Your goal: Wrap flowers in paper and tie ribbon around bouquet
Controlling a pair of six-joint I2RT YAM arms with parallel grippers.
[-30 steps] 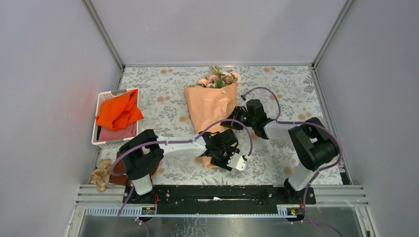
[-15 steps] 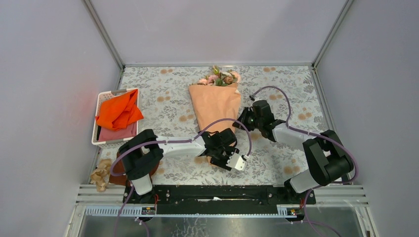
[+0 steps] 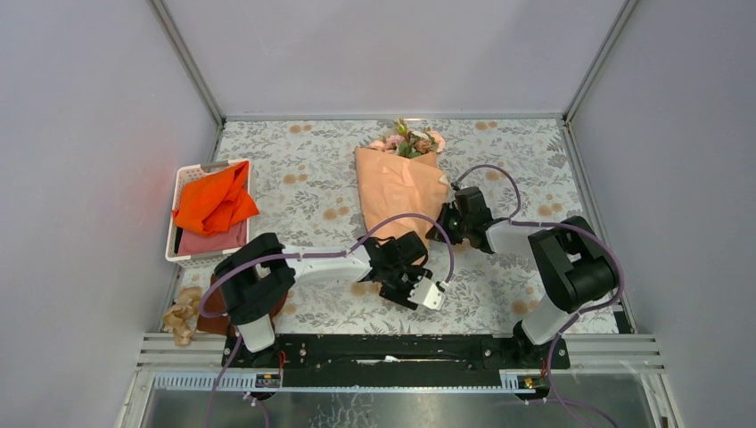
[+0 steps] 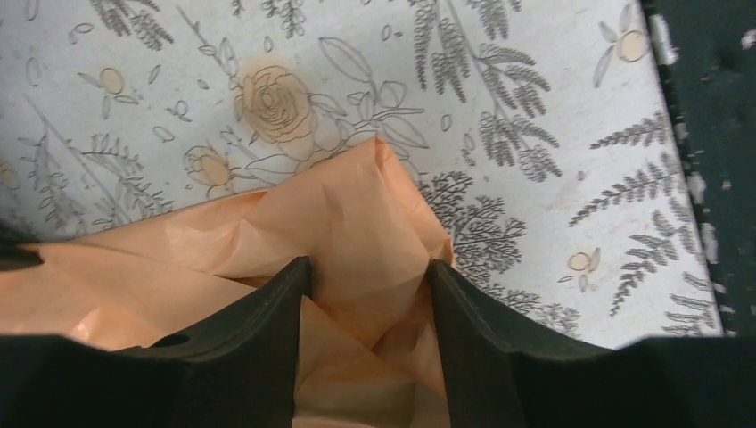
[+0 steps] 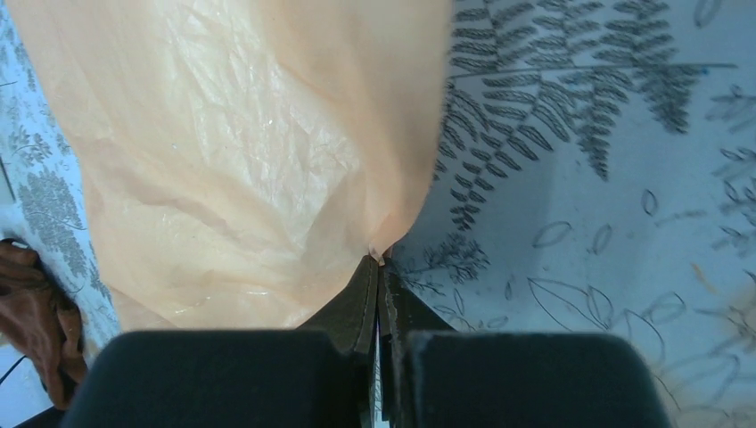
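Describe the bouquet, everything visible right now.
The bouquet is a crinkly, matte peach-orange paper cone lying flat on the floral tabletop, pink roses and green leaves poking from its wide far end. The left hand is open around its crumpled narrow tail; the right hand, shut, pinches its right edge.

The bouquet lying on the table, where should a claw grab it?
Probably its narrow tail, coming from the near end. The bouquet tapers there into bunched paper slim enough to pinch, far from the soft flowers. The left claw is open around it there.
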